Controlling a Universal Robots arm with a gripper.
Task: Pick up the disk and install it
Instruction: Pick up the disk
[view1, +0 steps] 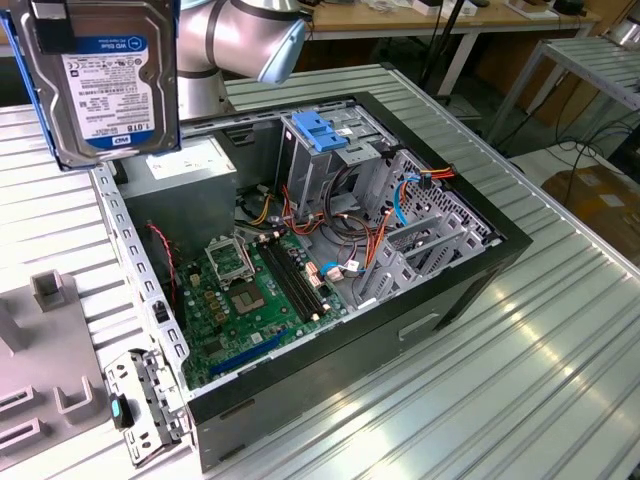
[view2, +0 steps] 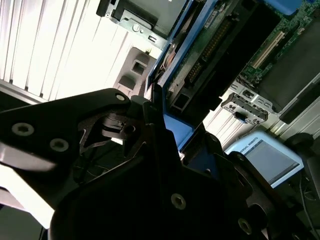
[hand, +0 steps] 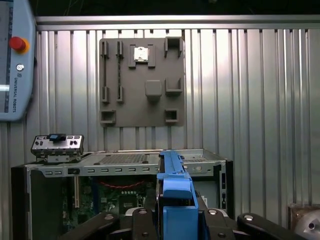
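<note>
Arm (view1: 230, 40): raised, behind PC case (view1: 420, 320).
Claw: gripper (hand: 176, 222) clamped on disk (view1: 105, 80), held by its flat faces.
Room: disk well above the open case, clear of rim.

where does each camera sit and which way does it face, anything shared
Exterior view: off the arm, looking down into the computer case; the arm shows behind the raised disk.
First wrist view: on the arm, looking along the disk's blue edge toward the grey plate; gripper clamps the disk.
Second wrist view: on the arm, looking past the gripper at the disk's underside.
Shared: the disk in all three; the grey plate in both wrist views.
</note>
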